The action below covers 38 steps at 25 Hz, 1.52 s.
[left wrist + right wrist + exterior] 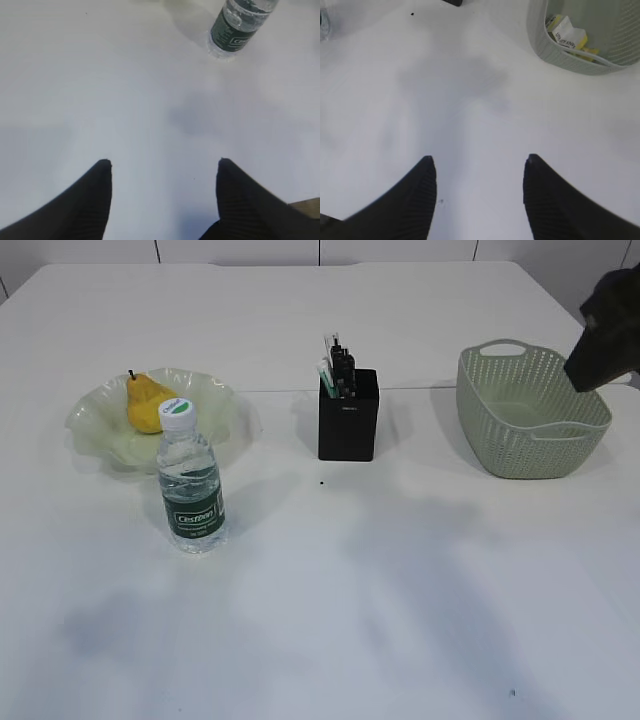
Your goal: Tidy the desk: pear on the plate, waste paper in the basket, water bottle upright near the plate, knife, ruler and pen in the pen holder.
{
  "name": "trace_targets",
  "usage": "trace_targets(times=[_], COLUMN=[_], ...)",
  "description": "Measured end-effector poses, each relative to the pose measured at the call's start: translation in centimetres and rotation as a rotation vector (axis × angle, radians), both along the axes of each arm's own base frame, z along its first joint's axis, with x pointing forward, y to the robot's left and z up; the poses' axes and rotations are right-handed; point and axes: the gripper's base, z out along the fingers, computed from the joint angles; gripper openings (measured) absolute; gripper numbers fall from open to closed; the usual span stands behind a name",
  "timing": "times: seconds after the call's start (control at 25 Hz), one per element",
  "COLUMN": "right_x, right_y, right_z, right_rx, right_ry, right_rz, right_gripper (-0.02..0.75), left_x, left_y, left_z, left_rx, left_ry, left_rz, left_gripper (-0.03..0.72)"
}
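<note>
The yellow pear lies on the pale green plate at the left. The water bottle stands upright just in front of the plate. Several slim things stick up out of the black pen holder; knife, ruler and pen are too small to tell apart. Crumpled waste paper lies inside the green basket. My left gripper hangs open and empty over bare desk, short of the bottle. My right gripper is open and empty too, near the basket.
A dark part of my right arm shows at the upper right, above the basket's far rim. A corner of the pen holder peeks in at the top of the right wrist view. A seam crosses the desk behind the objects.
</note>
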Motion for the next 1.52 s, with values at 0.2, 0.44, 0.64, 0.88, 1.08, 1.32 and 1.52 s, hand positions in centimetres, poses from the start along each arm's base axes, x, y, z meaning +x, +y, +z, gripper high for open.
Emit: trace_targets(times=[0.2, 0.44, 0.64, 0.88, 1.08, 1.32, 1.52], right_x=[-2.6, -6.5, -9.7, -14.1, -17.0, -20.0, -22.1], right_y=[-0.9, -2.6, -3.9, -5.4, -6.4, -7.3, -8.0], right_z=[2.1, 4.7, 5.8, 3.4, 1.7, -0.8, -3.4], right_rx=[0.03, 0.05, 0.068, 0.067, 0.074, 0.086, 0.095], right_ry=[-0.049, -0.148, -0.234, -0.245, -0.268, -0.297, -0.319], right_rz=[-0.031, -0.103, -0.132, -0.139, -0.14, -0.14, -0.141], right_gripper=[0.414, 0.414, 0.414, 0.414, 0.414, 0.414, 0.414], left_x=[-1.9, -4.0, -6.0, -8.0, -9.0, -10.1, -11.4], left_y=[0.0, 0.0, -0.1, -0.1, -0.1, 0.3, 0.7], left_z=[0.8, 1.5, 0.5, -0.9, -0.9, -1.0, -0.9], left_rx=[-0.002, -0.002, -0.025, -0.043, -0.045, -0.03, -0.008], left_ry=[-0.059, -0.121, -0.14, -0.171, -0.201, -0.215, -0.274], left_rz=[-0.004, -0.007, -0.001, -0.009, -0.015, 0.013, 0.029], left_gripper=[0.465, 0.465, 0.465, 0.465, 0.465, 0.465, 0.454])
